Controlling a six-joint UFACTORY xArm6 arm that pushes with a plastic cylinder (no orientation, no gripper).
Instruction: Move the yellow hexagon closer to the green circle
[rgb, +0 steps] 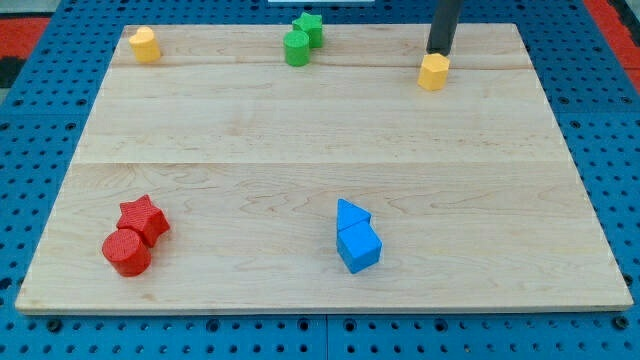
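The yellow hexagon (433, 72) sits near the view's top right on the wooden board (320, 140). The green circle (296, 48) stands at the top centre, touching a green star (309, 27) just behind it. My tip (438, 51) is right above the yellow hexagon, at its upper edge, touching or nearly touching it. The hexagon lies well to the right of the green circle.
A second yellow block (145, 44) sits at the top left corner. A red star (143, 218) and a red circle (127, 252) touch at the bottom left. Two blue blocks (356, 237) touch at the bottom centre.
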